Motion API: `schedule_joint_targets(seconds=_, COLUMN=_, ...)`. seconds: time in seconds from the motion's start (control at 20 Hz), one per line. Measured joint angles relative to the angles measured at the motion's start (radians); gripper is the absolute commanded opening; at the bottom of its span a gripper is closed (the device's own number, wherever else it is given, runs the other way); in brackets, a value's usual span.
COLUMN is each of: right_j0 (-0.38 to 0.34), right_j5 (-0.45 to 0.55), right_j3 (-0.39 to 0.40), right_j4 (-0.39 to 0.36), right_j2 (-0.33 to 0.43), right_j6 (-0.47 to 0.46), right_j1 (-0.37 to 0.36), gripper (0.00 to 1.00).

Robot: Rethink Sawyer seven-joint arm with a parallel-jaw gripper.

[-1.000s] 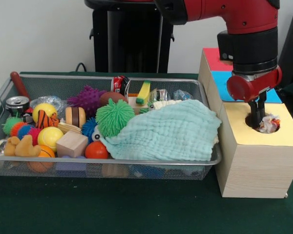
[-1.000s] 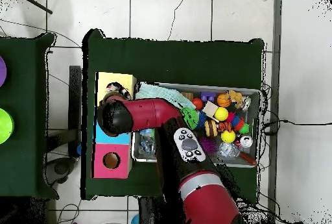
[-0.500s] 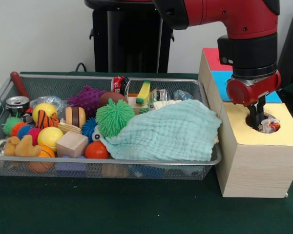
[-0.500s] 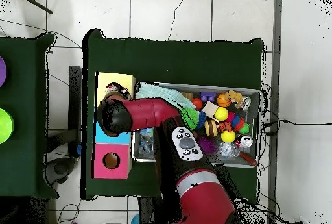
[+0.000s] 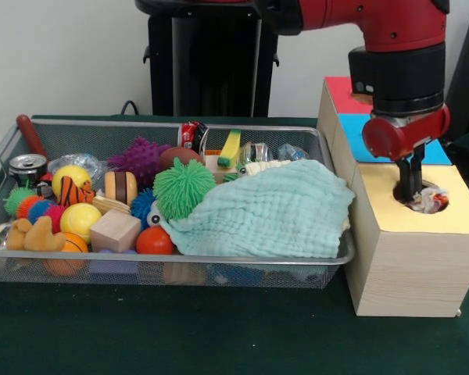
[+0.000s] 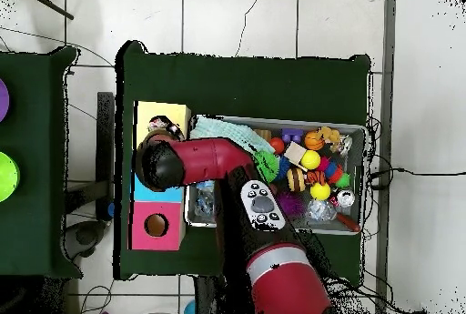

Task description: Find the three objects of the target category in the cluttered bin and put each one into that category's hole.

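Crumpled wrapper [image 5: 430, 201] sat in the hole [image 5: 426, 198] of the yellow-topped box [image 5: 410, 258], white and multicoloured crinkles showing above the rim. Tool [image 5: 410, 181] stood over the hole at the wrapper's 10 o'clock, tips at the opening; pressed together. Bin [image 5: 219, 258] lay at the box's 9 o'clock on the green worktop [image 5: 180, 332], mint cloth [image 5: 270, 215] heaped at its near end.

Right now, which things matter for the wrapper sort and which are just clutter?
Job: gripper, wrapper in the yellow box's hole, wire basket.
Clutter: mint cloth, green spiky ball, wooden block, tin can, blue box, red box.
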Motion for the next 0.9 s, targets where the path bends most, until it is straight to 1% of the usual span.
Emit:
schedule_joint_targets(seconds=0.1, right_j0=0.000, right_j5=0.013, right_j3=0.005, right_j4=0.000, right_j2=0.000, right_j6=0.000, right_j1=-0.013, gripper=0.00)
schedule_joint_targets(seconds=0.2, right_j0=0.000, right_j5=0.048, right_j3=0.013, right_j4=0.000, right_j2=0.000, right_j6=0.000, right_j1=-0.042, gripper=0.00)
schedule_joint_targets(seconds=0.5, right_j0=0.000, right_j5=0.179, right_j3=0.039, right_j4=0.001, right_j2=0.000, right_j6=0.000, right_j1=-0.121, gripper=0.00)
schedule_joint_targets(seconds=0.65, right_j0=0.000, right_j5=0.206, right_j3=0.049, right_j4=0.001, right_j2=0.000, right_j6=0.000, right_j1=-0.144, gripper=0.00)
schedule_joint_targets(seconds=0.9, right_j0=-0.004, right_j5=0.207, right_j3=0.060, right_j4=0.001, right_j2=0.002, right_j6=0.000, right_j1=-0.153, gripper=0.00)
